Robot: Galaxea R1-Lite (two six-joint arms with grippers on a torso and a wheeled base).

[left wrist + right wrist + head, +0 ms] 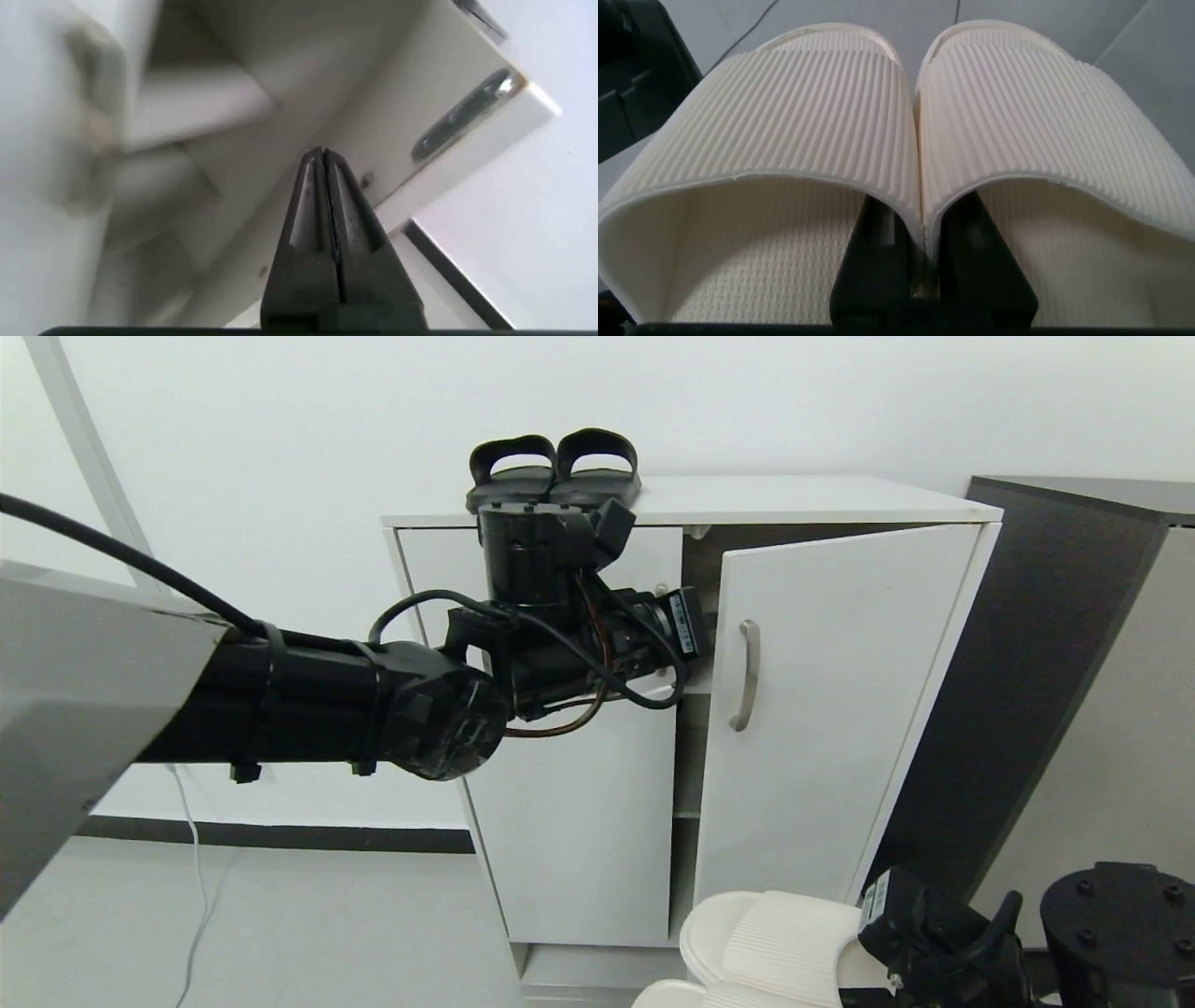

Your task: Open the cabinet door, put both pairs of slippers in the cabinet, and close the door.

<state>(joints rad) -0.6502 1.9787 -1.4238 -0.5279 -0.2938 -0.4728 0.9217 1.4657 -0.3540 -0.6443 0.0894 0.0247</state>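
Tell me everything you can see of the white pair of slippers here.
The white slippers are a cream-white pair of slides, seemingly soft foam, with wide ribbed straps and finely textured footbeds. They sit side by side, inner edges pressed together, clamped there under the straps by the right tool. In the head view the pair is low, in front of the cabinet's partly open right door; contact with it cannot be told.

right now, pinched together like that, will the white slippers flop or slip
Probably light: the white slippers look like thick foam. Likely stiff enough, since both hold their arch while the right pincer pinches their inner edges. The ribbed surface should resist slipping, though one might pivot.
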